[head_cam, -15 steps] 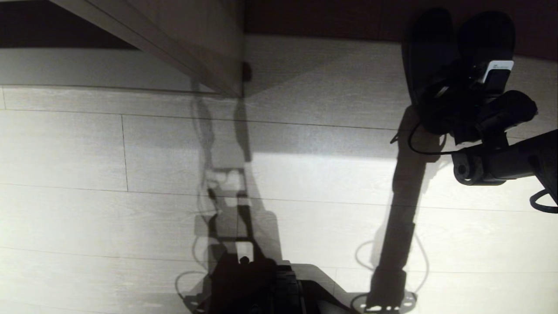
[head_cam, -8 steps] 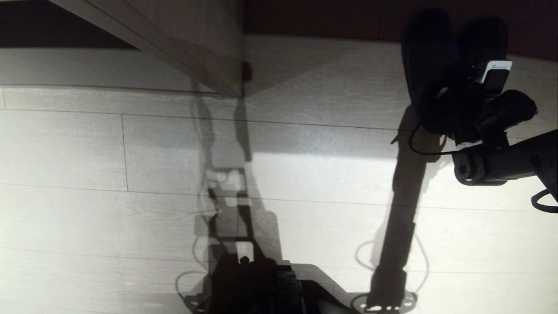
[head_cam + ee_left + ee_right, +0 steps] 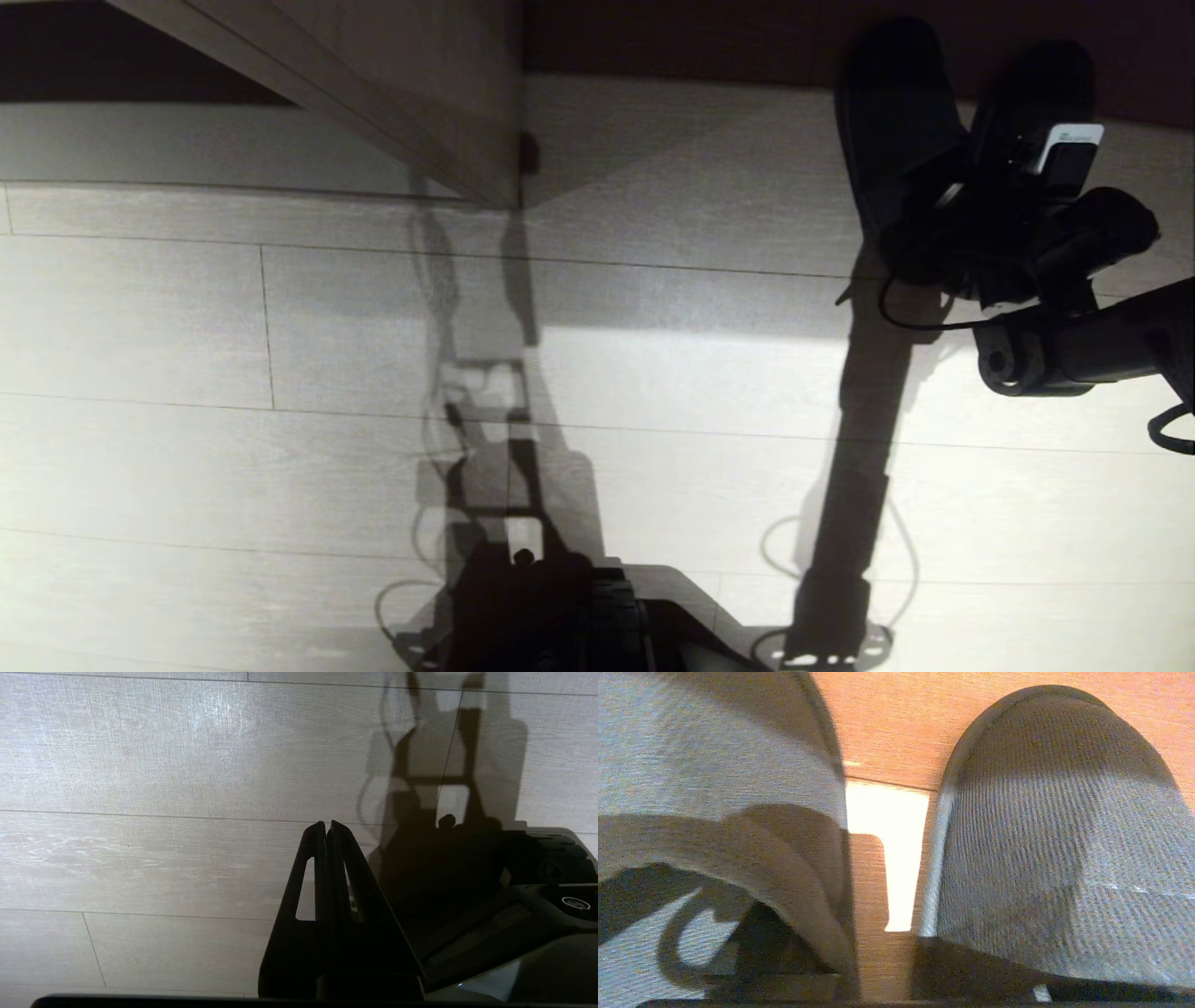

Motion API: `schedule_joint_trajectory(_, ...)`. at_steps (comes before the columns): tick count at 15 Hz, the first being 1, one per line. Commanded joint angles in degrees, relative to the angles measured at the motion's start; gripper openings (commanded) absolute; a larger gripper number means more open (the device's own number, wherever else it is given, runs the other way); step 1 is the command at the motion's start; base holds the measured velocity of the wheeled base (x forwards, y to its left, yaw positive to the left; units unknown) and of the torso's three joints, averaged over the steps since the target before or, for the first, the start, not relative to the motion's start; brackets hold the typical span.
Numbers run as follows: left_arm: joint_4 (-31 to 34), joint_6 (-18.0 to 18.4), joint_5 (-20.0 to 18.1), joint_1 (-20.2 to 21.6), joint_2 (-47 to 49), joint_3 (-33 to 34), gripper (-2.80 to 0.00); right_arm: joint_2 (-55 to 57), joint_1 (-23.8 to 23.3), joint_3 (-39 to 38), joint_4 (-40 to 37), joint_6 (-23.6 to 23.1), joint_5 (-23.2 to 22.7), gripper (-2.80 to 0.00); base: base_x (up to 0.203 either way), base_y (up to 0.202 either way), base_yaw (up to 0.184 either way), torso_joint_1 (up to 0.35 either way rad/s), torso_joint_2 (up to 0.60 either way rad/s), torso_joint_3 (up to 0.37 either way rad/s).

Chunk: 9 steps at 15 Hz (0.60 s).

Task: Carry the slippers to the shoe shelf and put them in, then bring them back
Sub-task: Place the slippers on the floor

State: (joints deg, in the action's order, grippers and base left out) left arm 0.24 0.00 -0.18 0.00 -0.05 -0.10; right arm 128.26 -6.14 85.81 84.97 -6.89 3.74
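Note:
Two dark blue-grey slippers lie side by side at the far right: the left slipper [image 3: 892, 112] and the right slipper [image 3: 1041, 89]. Their toes reach the dark back of the shoe shelf, to the right of its upright divider [image 3: 448, 112]. My right gripper [image 3: 948, 201] sits low over their heel ends, open, with both slippers loose. In the right wrist view the left slipper [image 3: 714, 765] and the right slipper [image 3: 1055, 835] stand apart, with a strip of bare board between them. My left gripper [image 3: 327, 823] is shut on nothing, parked high over the floor.
Pale plank floor [image 3: 233, 373] fills the middle and left. My base [image 3: 560, 616] sits at the near edge, and the right arm [image 3: 1102, 345] reaches in from the right. The shelf's pale base board [image 3: 653, 140] runs along the far side.
The right gripper has opened. The slippers, pressed together a second ago, have parted, and the left one has swung out to the left.

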Motion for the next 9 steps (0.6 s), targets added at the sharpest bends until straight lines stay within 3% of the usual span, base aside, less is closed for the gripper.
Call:
schedule_joint_trajectory(1, 0.0, 0.0, 0.0, 0.0, 0.0, 0.0, -2.80, -0.6, 0.0, -0.2, 0.5, -0.1, 0.0, 0.00, 0.000, 0.000, 0.000, 0.000, 0.00, 0.000)
schedule_joint_trajectory(9, 0.0, 0.0, 0.0, 0.0, 0.0, 0.0, -2.80, -5.2, 0.0, -9.0, -2.4, -1.3, -2.3, 0.00, 0.000, 0.000, 0.000, 0.000, 0.00, 0.000)
